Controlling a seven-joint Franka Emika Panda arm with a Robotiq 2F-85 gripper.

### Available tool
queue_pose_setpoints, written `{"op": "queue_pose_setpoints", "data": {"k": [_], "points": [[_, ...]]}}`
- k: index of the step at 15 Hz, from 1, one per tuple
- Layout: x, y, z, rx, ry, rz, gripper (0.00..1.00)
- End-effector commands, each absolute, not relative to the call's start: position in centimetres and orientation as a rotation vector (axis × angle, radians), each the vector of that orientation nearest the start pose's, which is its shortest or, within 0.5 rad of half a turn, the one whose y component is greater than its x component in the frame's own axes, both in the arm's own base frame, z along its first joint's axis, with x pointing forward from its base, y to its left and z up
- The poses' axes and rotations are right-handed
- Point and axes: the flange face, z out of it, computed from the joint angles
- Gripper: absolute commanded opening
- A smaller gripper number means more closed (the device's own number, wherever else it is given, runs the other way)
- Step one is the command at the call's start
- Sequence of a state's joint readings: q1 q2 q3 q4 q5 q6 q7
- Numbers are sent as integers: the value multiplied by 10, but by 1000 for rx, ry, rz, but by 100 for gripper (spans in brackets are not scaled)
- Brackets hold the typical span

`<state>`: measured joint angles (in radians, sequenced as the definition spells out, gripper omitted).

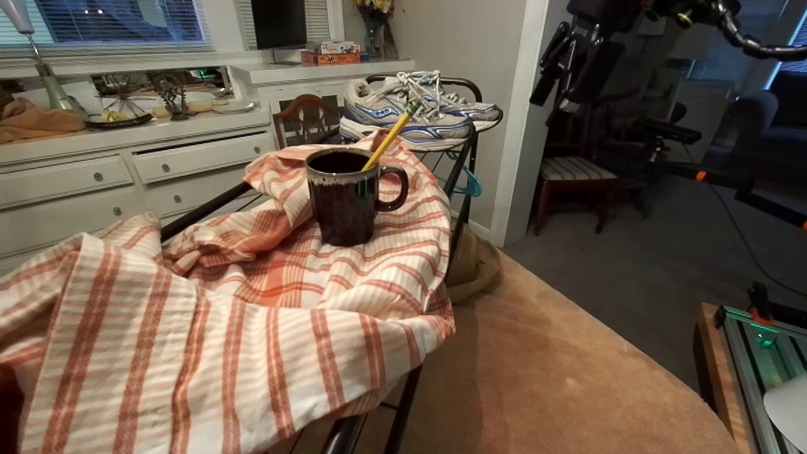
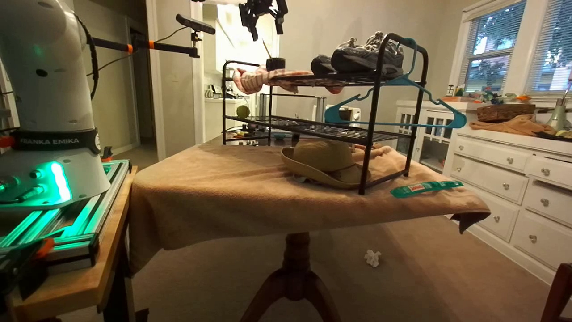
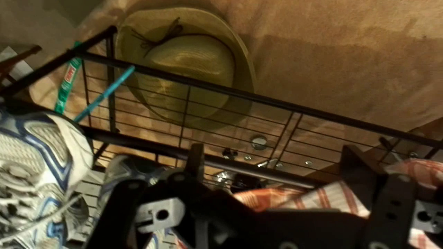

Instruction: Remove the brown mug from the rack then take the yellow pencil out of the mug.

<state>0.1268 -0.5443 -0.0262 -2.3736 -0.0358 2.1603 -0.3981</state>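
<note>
The dark brown mug stands upright on a striped orange-and-white cloth on the rack's top shelf. The yellow pencil leans in it, eraser end up, toward the handle side. In an exterior view the mug and pencil show at the rack's far end. The rack has a dark metal frame. My gripper hangs higher than the mug, apart from it. In an exterior view the gripper is right of the mug. In the wrist view the gripper is open and empty; mug and pencil do not show there.
Sneakers share the top shelf. A teal hanger hangs at the rack's end. A straw hat sits under the lower shelf. A green package lies on the cloth-covered table. Small items lie on or below the lower shelf.
</note>
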Motion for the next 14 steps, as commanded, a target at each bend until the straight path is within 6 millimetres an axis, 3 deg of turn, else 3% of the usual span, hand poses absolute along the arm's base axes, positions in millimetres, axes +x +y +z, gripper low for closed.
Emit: {"op": "queue_pose_setpoints", "data": {"k": [1,4,8,14], "points": [[427,82,569,-2975,-921,-536,100],[436,114,573,-2864,-969,-601,100],[448,139,573,-2748,-1019,-657,100],[448,144,571,-2724,-1028,-649,100]]}}
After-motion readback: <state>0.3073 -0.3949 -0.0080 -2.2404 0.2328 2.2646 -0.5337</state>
